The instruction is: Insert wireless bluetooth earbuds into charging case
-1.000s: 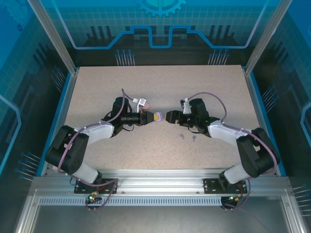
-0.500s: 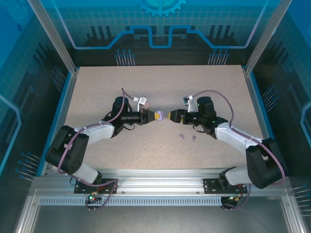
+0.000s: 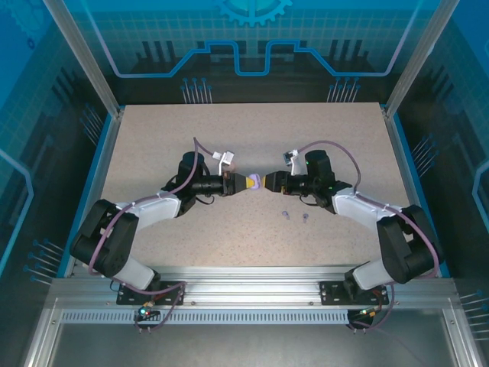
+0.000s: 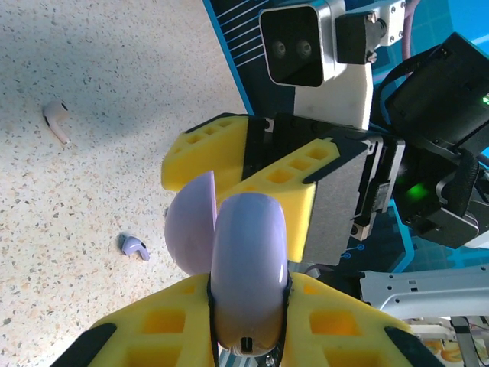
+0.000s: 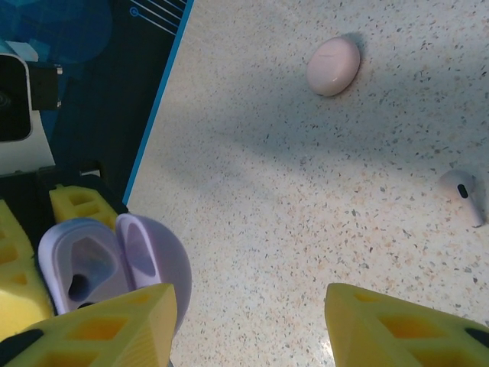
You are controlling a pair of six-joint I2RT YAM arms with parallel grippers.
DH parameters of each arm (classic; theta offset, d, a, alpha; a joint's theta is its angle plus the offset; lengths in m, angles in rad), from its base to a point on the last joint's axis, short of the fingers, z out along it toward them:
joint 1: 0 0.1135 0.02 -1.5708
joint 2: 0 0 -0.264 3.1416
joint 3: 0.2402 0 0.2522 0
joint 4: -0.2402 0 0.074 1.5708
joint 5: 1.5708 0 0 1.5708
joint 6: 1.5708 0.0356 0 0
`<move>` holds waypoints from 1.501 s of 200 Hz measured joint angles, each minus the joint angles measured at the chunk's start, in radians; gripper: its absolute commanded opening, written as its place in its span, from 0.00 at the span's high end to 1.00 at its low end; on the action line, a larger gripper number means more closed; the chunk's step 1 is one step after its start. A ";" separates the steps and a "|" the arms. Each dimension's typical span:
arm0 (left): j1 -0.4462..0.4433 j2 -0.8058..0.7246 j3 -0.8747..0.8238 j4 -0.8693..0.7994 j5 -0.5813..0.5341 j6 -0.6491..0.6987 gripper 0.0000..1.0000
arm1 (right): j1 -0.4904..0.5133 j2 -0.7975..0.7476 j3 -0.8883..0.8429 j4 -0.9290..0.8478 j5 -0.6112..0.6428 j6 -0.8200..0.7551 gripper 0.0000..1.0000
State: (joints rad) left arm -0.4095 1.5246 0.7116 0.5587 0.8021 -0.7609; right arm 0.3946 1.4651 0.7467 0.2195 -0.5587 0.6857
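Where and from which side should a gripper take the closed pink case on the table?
Come from straight above and pinch across the shorter width of the pink case, near its middle. It lies flat and closed on the table, a smooth oval, so that span is probably easiest.

Middle: left pincer (image 3: 246, 182) and right pincer (image 3: 269, 182) stand nose to nose, with the open purple case (image 3: 257, 182) in the left one's grip; no way through.
Right pincer's gap: fingers wide apart, bare surface (image 3: 252, 130) between them.
Far half: open up to the back edge.
Past the right pincer: pink case (image 5: 334, 66), with a pale bud (image 5: 464, 195) near it but apart.
Near side: purple buds (image 3: 285, 215) lie loose before the right arm (image 3: 359, 206).
Sides: frame posts (image 3: 80, 57) hem the surface.
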 measured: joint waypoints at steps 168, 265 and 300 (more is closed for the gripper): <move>0.000 0.000 0.000 -0.004 -0.011 0.000 1.00 | 0.018 -0.008 0.011 -0.001 0.016 0.013 0.50; -0.006 0.000 0.008 -0.004 -0.010 0.000 1.00 | 0.031 -0.040 0.005 -0.001 0.004 0.013 0.56; -0.006 0.000 0.021 -0.003 -0.010 0.000 1.00 | 0.031 -0.031 0.003 0.000 0.003 0.013 0.58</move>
State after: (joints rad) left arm -0.4156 1.5246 0.7326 0.5552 0.7918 -0.7609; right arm 0.4255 1.4342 0.7498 0.2195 -0.5556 0.6987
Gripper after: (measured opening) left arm 0.203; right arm 0.423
